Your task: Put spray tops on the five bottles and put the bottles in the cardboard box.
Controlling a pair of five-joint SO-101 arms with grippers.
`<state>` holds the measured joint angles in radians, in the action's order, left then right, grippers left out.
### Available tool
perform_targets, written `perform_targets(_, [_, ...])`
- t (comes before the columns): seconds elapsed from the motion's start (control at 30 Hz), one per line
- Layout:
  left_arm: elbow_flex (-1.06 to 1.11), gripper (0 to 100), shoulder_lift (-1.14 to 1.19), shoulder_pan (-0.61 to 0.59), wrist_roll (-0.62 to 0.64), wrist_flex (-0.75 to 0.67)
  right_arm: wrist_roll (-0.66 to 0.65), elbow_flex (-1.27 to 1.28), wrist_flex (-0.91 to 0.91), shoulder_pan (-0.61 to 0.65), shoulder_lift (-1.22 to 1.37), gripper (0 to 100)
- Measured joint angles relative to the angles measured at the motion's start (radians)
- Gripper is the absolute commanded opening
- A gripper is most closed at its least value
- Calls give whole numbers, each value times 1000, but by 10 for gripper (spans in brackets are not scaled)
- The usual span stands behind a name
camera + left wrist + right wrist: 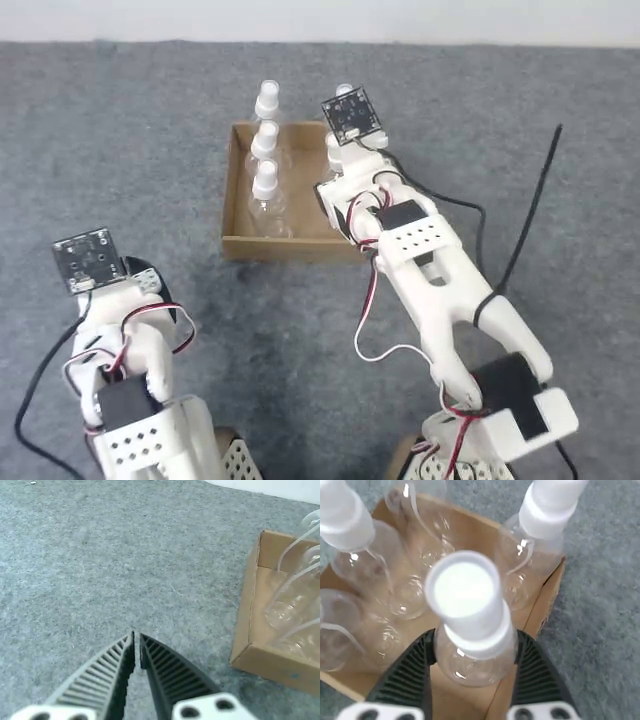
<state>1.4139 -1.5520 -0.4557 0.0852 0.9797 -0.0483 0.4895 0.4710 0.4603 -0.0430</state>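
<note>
Setting down the last bottle (470, 645) looked to be the step in hand. It hung upright in the right tool (472, 647), whose two fingers (412, 672) were opened just to the width of its clear shoulder and pressed against it on either side, below the white spray top (464, 592). The bottle stood inside the cardboard box (547, 605), close against the box's right wall, and whether its base had reached the box floor could not be told. Four other bottles stood in the box: one capped bottle (547, 510) just beyond it toward the far right corner, and the others (265, 185) in a row along the left wall. Doing this well probably meant lowering until the base sat flat and then parting the jaws only a little. One finger lay close over the box wall, and the neighbours left small room on the other side. A straight lift clear of the spray top, with no sideways sweep, seemed the safest exit, as these light, tall bottles would likely topple at a nudge. The box sat toward the far edge of the grey bench (150, 150). Nearer the front left corner the left tool (137, 637) hovered over bare bench, jaws drawn almost together and gripping nothing.
</note>
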Motion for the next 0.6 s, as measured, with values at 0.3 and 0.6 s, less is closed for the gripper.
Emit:
perform_targets(0.3, [0, 15, 0, 0, 0, 0, 3, -2, -5, 2, 15, 117])
perform_targets(0.6, [0, 15, 0, 0, 0, 0, 3, -2, -6, 0, 35, 241])
